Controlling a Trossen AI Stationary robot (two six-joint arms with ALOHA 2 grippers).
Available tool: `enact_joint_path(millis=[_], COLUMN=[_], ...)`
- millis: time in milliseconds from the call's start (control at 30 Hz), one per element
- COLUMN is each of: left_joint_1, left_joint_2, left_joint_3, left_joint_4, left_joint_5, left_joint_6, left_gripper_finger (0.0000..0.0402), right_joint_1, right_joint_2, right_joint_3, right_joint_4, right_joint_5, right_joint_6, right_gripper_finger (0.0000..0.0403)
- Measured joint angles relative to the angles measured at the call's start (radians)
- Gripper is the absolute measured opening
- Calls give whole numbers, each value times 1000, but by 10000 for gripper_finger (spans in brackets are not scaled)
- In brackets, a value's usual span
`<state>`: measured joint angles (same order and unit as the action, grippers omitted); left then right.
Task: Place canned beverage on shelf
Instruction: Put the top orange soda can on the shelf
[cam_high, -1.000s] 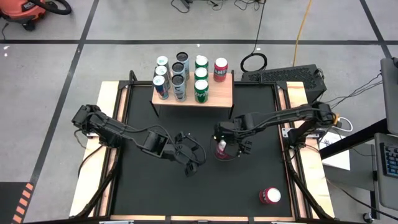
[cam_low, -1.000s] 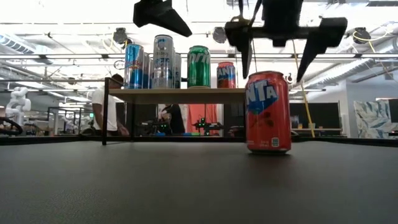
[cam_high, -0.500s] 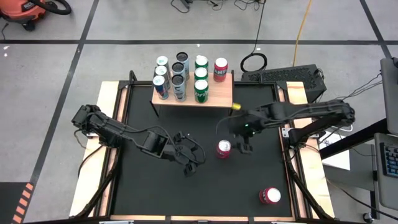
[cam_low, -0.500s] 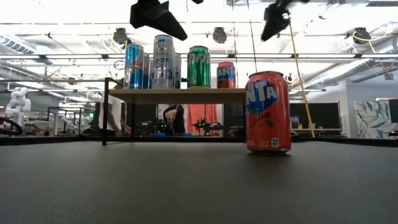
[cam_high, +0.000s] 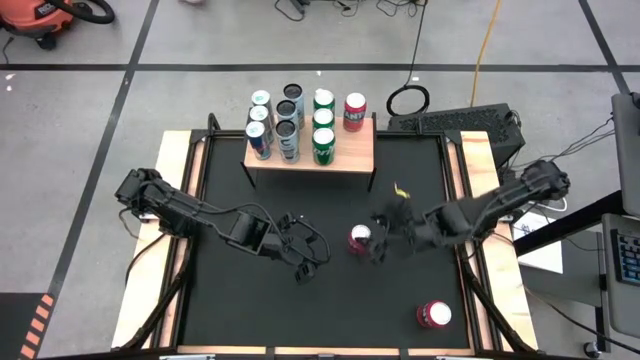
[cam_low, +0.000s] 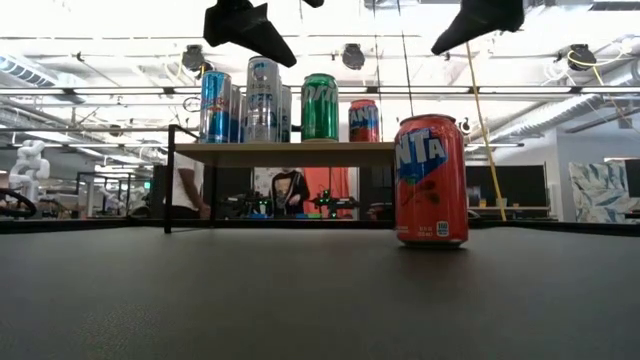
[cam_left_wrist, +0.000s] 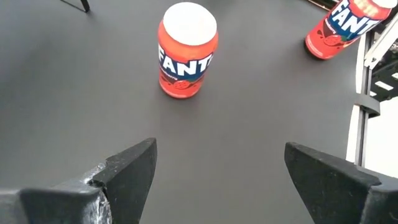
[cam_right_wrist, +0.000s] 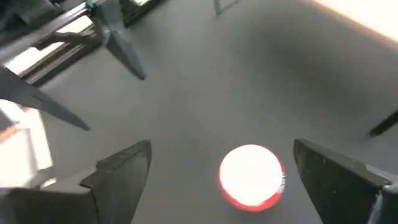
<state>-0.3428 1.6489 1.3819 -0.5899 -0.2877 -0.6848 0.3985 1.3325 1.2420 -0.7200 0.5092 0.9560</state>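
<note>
- The right gripper (cam_high: 385, 240) hangs just beside the upright red can (cam_high: 359, 238), on the side away from the left arm, with its fingers spread wide and nothing between them
- In the right wrist view the same can (cam_right_wrist: 252, 175) shows top-on between the two dark fingers (cam_right_wrist: 124, 168), so the jaws stand above it and roughly straddle it
- To do the pick well, I judge the gripper should centre the can's top between the fingers, drop straight down until the pads reach mid-body, then close squarely; a skewed approach could tip the can
- The right arm reaches in high from the table's right edge toward the can, its wrist pitched down
- The left gripper (cam_high: 312, 255) hovers just beside the can on the opposite side, jaws wide and empty; its wrist view looks across the black table at the can (cam_left_wrist: 186, 51)
- The left arm stretches in from the table's left edge and appears to wait
- The shelf (cam_high: 345, 155) stands well beyond the can, already carrying rows of cans, with bare board in front of the lone red one
- A second red can (cam_high: 434, 315) sits nearer the front right corner, well apart from the first
</note>
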Motion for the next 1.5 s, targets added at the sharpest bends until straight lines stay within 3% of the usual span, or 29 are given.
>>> enact_joint_path(millis=[133,233,433,833,1000,1333,1500], left_joint_1=[0,0,0,1,1,1,2], left_joint_2=[0,0,0,0,0,0,0], left_joint_3=[0,0,0,0,0,0,0], left_joint_4=[-4,-6,-7,-55,-55,-54,-55], left_joint_5=[-1,-6,-21,-22,-28,-40,-45], left_joint_6=[-20,-40,-42,-42,-42,-43,-43], left_gripper_finger=[354,354,354,354,354,354,354], right_joint_1=[82,97,96,23,-27,-102,-152], right_joint_2=[38,65,135,188,191,204,208], right_joint_3=[-26,-44,-73,-73,-73,-73,-73], right_joint_4=[-2,-19,-2,-55,-30,-23,4], right_joint_5=[218,242,175,107,-9,-100,-211], right_joint_6=[4,40,95,156,106,76,14], right_gripper_finger=[371,376,398,400,400,400,400])
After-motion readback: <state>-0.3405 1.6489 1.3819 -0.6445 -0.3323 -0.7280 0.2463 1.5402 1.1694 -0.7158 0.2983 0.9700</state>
